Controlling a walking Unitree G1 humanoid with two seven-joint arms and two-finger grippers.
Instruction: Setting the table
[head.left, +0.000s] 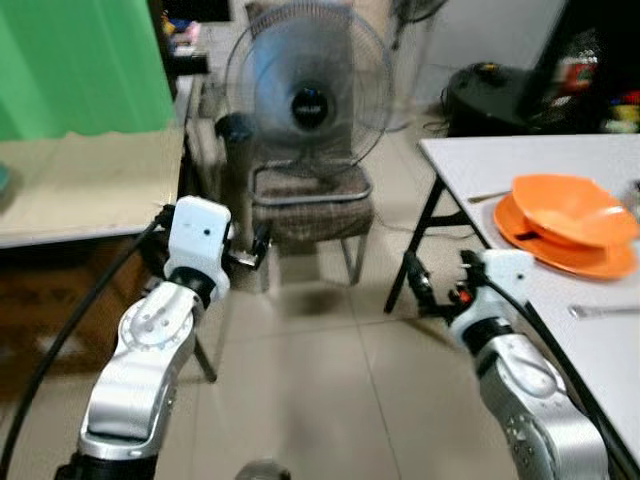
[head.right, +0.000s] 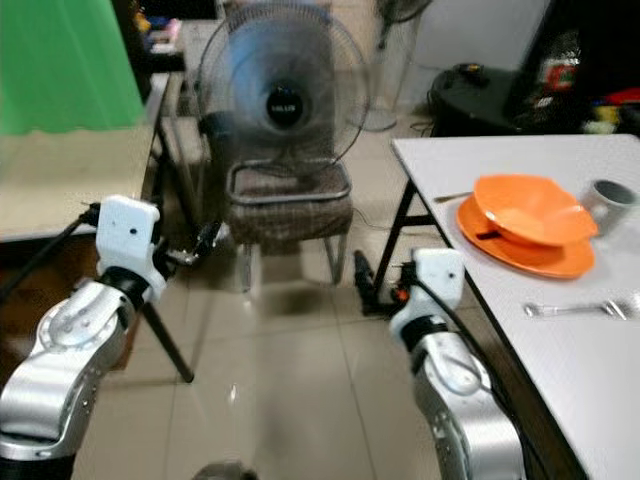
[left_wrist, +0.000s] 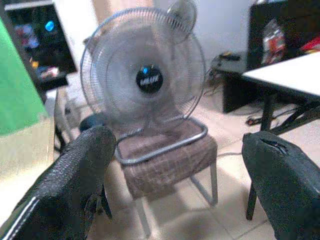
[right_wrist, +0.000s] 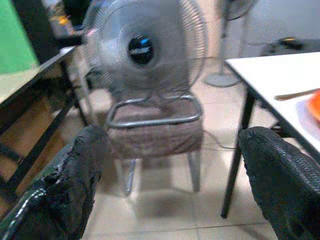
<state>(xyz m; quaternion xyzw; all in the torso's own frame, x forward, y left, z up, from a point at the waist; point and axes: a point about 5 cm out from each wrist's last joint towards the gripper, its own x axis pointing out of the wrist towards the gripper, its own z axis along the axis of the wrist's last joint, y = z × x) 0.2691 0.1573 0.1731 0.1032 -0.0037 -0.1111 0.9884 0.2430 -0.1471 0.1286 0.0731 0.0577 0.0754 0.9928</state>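
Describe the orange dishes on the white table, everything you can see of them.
An orange bowl sits on a flat orange plate, both plain and matte, plastic by the look. The bowl is wide and shallow, rests tilted and off-centre on the plate, and looks empty. A dark, thin item lies between them at the plate's near side; what it is cannot be told. The stack stands near the white table's left edge, with a grey cup just beyond it.

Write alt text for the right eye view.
A white table on the right holds an orange bowl on an orange plate, a grey cup and a fork. Both silver arms are raised over the tiled floor, left end effector and right end effector empty. Ahead, a fan stands on a chair.
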